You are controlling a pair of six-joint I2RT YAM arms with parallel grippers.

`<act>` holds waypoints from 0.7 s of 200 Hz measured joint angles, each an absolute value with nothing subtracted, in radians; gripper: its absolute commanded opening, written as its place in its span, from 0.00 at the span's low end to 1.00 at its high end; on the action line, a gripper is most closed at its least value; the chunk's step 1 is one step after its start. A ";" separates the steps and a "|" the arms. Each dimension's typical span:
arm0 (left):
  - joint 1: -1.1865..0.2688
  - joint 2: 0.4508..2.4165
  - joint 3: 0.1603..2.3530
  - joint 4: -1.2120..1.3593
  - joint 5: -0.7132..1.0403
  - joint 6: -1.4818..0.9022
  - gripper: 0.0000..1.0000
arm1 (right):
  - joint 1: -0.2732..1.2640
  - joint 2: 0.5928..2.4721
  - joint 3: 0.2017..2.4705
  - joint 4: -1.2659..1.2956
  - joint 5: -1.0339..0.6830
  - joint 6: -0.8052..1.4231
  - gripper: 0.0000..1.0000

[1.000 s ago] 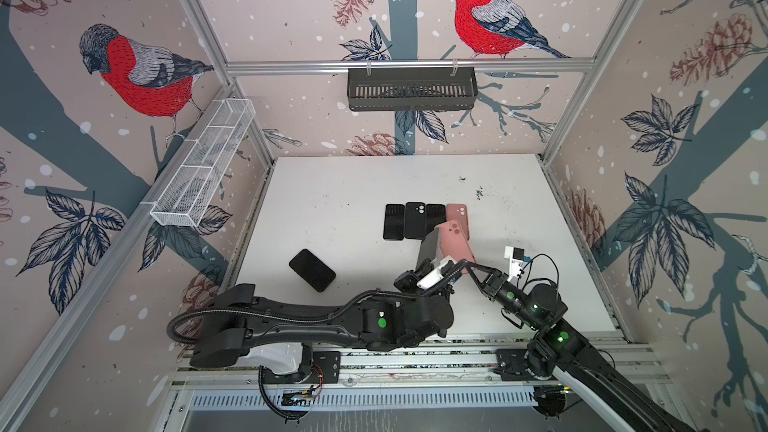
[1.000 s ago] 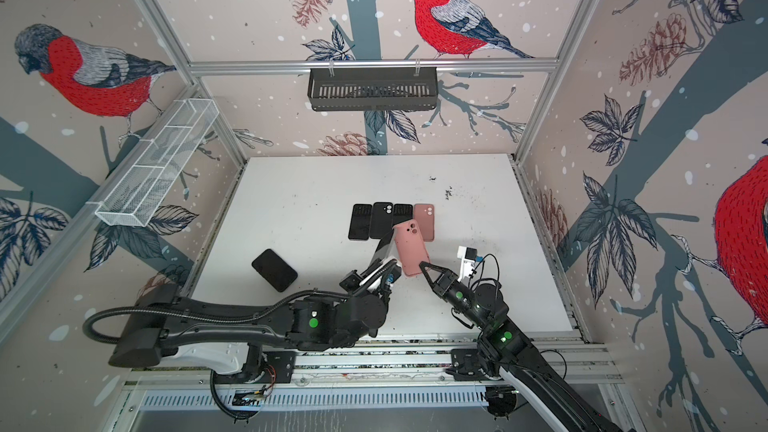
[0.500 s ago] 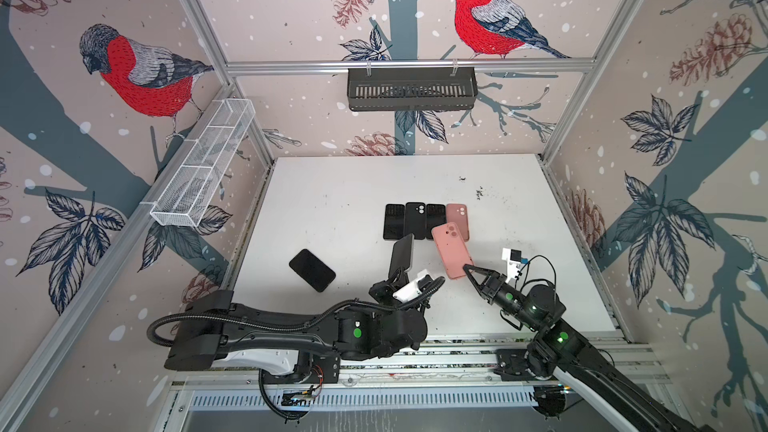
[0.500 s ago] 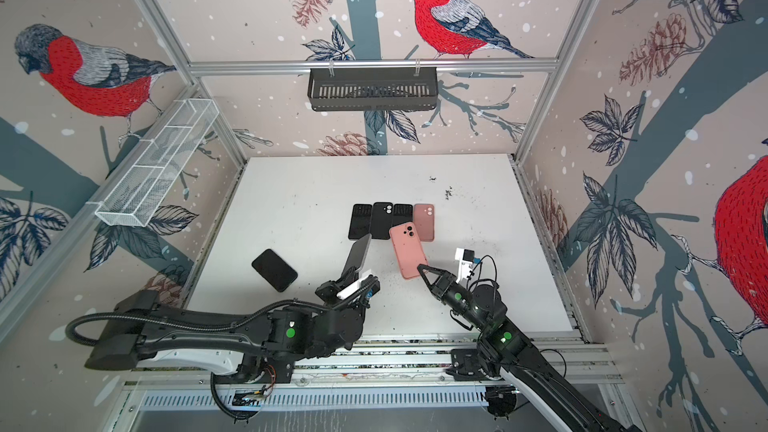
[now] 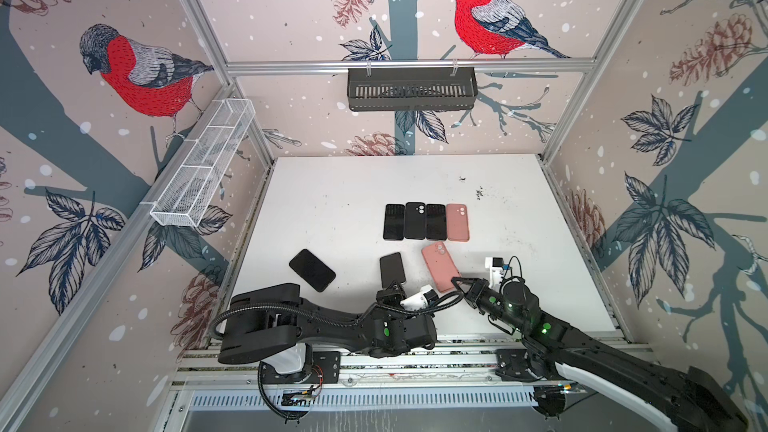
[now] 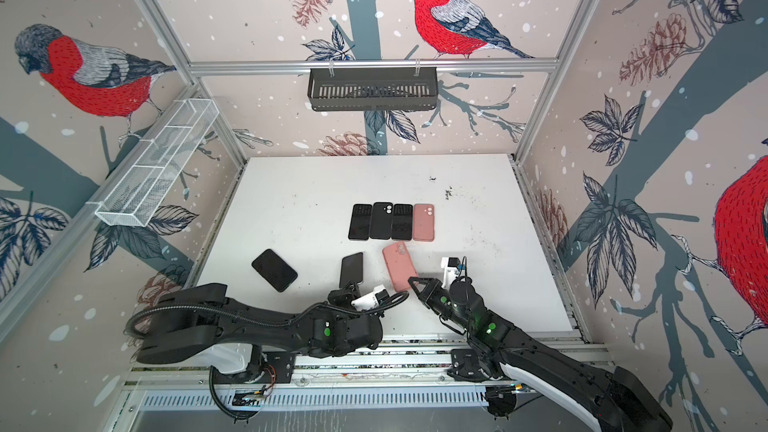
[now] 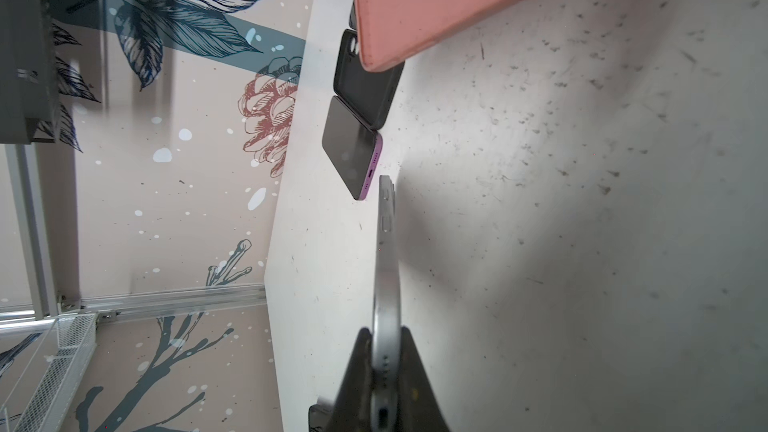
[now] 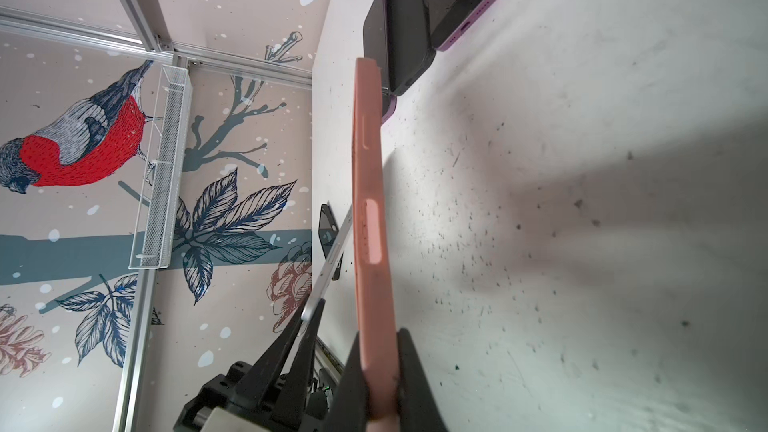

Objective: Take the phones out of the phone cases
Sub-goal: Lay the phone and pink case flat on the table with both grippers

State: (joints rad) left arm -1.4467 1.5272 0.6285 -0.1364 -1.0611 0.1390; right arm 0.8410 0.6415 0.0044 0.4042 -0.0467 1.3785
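Silver-edged phone [image 5: 392, 268] is sitting clear of its pink case [image 5: 441, 265], the two well apart, so I'm calling the separation done, with only the setting-down left. On the robot's side of the row of four [image 5: 426, 222], under its left end, the left pincer [image 5: 392, 286] is clamping the phone's bottom end. Under the row's right end, the right pincer [image 5: 455, 282] is clenching the case's near end.

**Free room at back and right**

The white desk [image 5: 332, 184] lies bare behind a tight row of four black and pink slabs [image 5: 414, 221]. A black rectangular phone [image 5: 311, 270] blocks front left; a lifted salmon-pink silicone case [image 5: 440, 268] crowds front middle.
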 measured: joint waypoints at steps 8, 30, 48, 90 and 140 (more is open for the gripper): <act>-1.444 1.541 0.625 -0.128 -1.054 0.155 0.00 | 0.856 0.657 0.004 0.410 -0.026 1.390 0.01; -1.443 1.581 0.615 -0.101 -1.055 0.175 0.00 | 0.882 0.702 0.004 0.436 0.019 1.417 0.02; -1.444 1.610 0.615 -0.091 -1.058 0.185 0.00 | 0.902 0.739 0.004 0.464 0.053 1.442 0.03; -1.469 1.657 0.622 -0.095 -1.071 0.186 0.00 | 0.948 0.876 0.004 0.548 0.098 1.473 0.05; -1.491 1.677 0.622 -0.101 -1.029 0.164 0.36 | 0.995 1.056 0.004 0.690 0.115 1.518 0.42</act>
State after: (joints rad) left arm -1.4914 1.6768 0.6224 -0.1013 -1.0294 0.1642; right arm 0.9951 1.0565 0.0044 0.6895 0.1146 1.5181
